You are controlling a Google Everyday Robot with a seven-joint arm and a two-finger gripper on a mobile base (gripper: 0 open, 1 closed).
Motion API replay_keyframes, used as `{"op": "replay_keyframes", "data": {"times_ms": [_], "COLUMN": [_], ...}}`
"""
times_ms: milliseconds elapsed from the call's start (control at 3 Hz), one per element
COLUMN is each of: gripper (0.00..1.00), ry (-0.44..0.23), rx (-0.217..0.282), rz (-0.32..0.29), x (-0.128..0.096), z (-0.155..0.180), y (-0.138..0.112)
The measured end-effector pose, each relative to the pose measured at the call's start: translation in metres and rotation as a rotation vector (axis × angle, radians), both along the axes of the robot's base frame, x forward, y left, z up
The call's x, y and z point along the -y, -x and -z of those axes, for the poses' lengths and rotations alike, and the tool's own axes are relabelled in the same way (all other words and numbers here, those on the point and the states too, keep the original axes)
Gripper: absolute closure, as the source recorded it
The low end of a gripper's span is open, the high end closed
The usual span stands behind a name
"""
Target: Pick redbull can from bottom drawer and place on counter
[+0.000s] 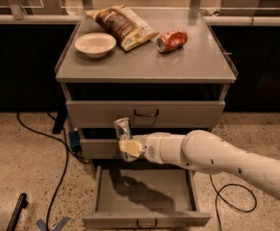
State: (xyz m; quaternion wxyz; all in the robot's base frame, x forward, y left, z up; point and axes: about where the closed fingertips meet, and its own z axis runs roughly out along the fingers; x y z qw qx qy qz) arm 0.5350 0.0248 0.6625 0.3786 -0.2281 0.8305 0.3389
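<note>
Holding the redbull can [122, 130] by its lower part, the gripper [128, 148] sits below the counter [178, 64], under its front edge and left of its centre; the jaws are closed narrow on the can, which stands slightly tilted, clear above the open bottom drawer [144, 220] and in front of the middle drawer [98, 149].

Probable faults from this position:

1. Collision on the lift; the can is close under the counter's front edge, so a straight vertical rise would likely drive the can top into the top drawer [187, 115] or the overhanging edge; cause: insufficient retreat away from the counter before rising.
2. Slip or rotation in the grip; the hold appears low on a slim, smooth body, and the tilt suggests the can could pivot between the pads; cause: abrupt acceleration or a knock.
3. Catching the raised rim; a can base carried too low over the counter's edge may strike it and tip.
4. Disturbing other items; the red soda can [172, 41] lies on its side at the counter's rear right and would probably roll if touched; the chip bag [122, 24] and bowl [95, 44] occupy the counter's rear left; the bare front of the counter looks the safer target.
</note>
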Motion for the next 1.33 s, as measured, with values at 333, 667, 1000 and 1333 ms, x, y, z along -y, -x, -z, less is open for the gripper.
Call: {"op": "replay_keyframes", "data": {"times_ms": [333,667,1000,1333], "gripper": [1.00,1.00,1.00,1.00], "ry": [0.019,0.041,0.073,0.073], "rx": [0.114,0.213,0.317,0.317], "rz": [-0.005,-0.003,0.026,0.026], "x": [-0.011,-0.019,-0.022,-0.022], "z": [-0.065,-0.123,-0.180,-0.180], "y": [-0.004,-0.001,0.007,0.007]}}
